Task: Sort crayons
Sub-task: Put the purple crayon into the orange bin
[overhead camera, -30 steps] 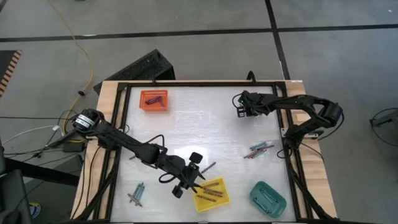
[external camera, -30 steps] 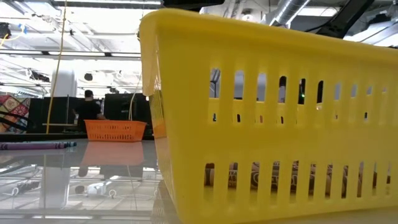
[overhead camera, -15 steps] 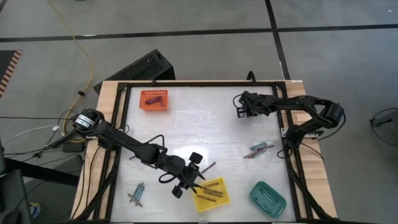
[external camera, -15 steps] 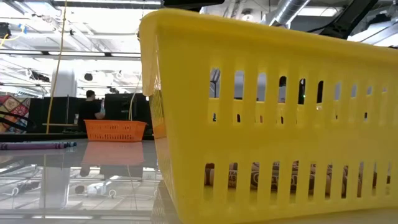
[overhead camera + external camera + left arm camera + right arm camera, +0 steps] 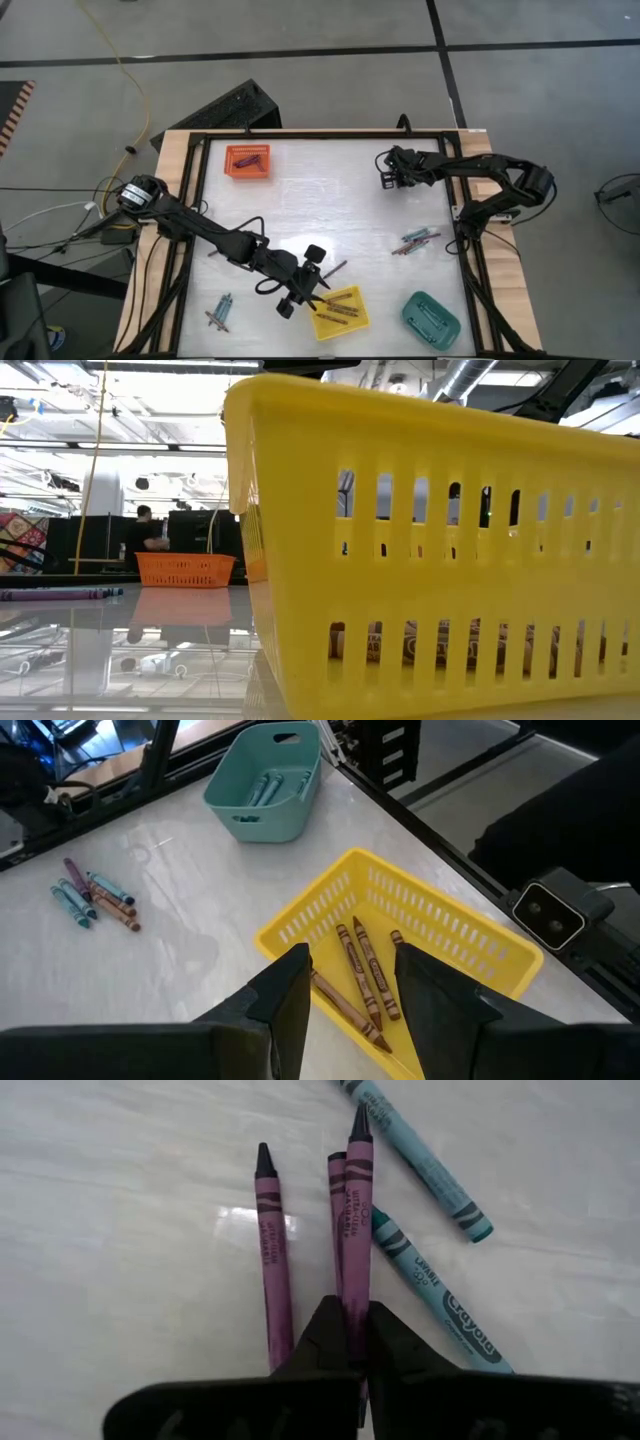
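My right gripper (image 5: 385, 178) is at the table's far right and is shut on a purple crayon (image 5: 356, 1210). Two more purple crayons (image 5: 272, 1250) and two teal ones (image 5: 430, 1275) lie flat on the table beside it. My left gripper (image 5: 318, 292) is open and empty above the far-left rim of the yellow tray (image 5: 340, 310). In the left wrist view its fingers (image 5: 352, 985) stand over that rim, and several brown crayons (image 5: 362, 970) lie in the tray. My right gripper pinches the purple crayon between its two fingers, on the part toward the blunt end (image 5: 352, 1305); the fingers hide that end. The crayon runs along the fingers, its tip pointing away from them. I cannot tell whether it is clear of the table.
An orange tray (image 5: 247, 160) with a purple crayon stands far left, and a teal tray (image 5: 430, 318) with teal crayons near right. Loose crayons lie near left (image 5: 220, 312) and at the right (image 5: 415, 240). The yellow tray's wall (image 5: 450, 560) fills the low view.
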You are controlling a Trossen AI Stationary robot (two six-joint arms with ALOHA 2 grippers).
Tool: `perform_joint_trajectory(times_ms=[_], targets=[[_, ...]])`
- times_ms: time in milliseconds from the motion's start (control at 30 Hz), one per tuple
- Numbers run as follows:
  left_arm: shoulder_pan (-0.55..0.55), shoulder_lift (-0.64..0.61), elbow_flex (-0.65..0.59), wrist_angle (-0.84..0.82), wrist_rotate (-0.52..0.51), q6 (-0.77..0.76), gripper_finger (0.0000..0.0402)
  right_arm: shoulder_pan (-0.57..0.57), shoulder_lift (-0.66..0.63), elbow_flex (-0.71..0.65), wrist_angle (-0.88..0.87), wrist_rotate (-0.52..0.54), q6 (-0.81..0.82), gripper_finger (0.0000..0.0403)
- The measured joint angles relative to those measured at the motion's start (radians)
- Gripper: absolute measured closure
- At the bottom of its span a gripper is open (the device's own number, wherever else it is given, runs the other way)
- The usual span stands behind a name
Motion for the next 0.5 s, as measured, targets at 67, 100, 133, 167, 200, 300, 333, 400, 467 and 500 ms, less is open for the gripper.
perform_joint_trajectory(times_ms=[67,100,133,167,200,300,333,400,467,500], targets=[[0.000,0.000,0.000,0.000,0.000,0.000,0.0264,0.003,0.000,0.002,-0.002,0.000,-0.002,0.0393],[0.000,0.000,0.000,0.000,0.000,0.000,0.0264,0.005,0.000,0.004,-0.004,0.000,-0.005,0.0393],[0.000,0.000,0.000,0.000,0.000,0.000,0.0264,0.006,0.001,0.008,-0.006,-0.001,-0.013,0.0393],[0.000,0.000,0.000,0.000,0.000,0.000,0.0264,0.006,0.001,0.015,-0.011,-0.006,-0.017,0.0394],[0.000,0.000,0.000,0.000,0.000,0.001,0.0264,0.006,0.002,0.022,-0.016,-0.014,-0.018,0.0394],[0.000,0.000,0.000,0.000,0.000,0.001,0.0264,0.008,0.002,0.039,-0.022,-0.026,-0.026,0.0394],[0.000,0.000,0.000,0.000,0.000,0.001,0.0264,0.008,0.002,0.045,-0.027,-0.026,-0.028,0.0394],[0.000,0.000,0.000,0.000,0.000,0.001,0.0264,0.007,0.002,0.052,-0.033,-0.024,-0.038,0.0394],[0.000,0.000,0.000,0.000,0.000,0.001,0.0264,0.007,0.002,0.062,-0.044,-0.022,-0.042,0.0394],[0.000,0.000,0.000,0.000,0.000,0.001,0.0264,0.007,0.002,0.065,-0.052,-0.021,-0.044,0.0394]])
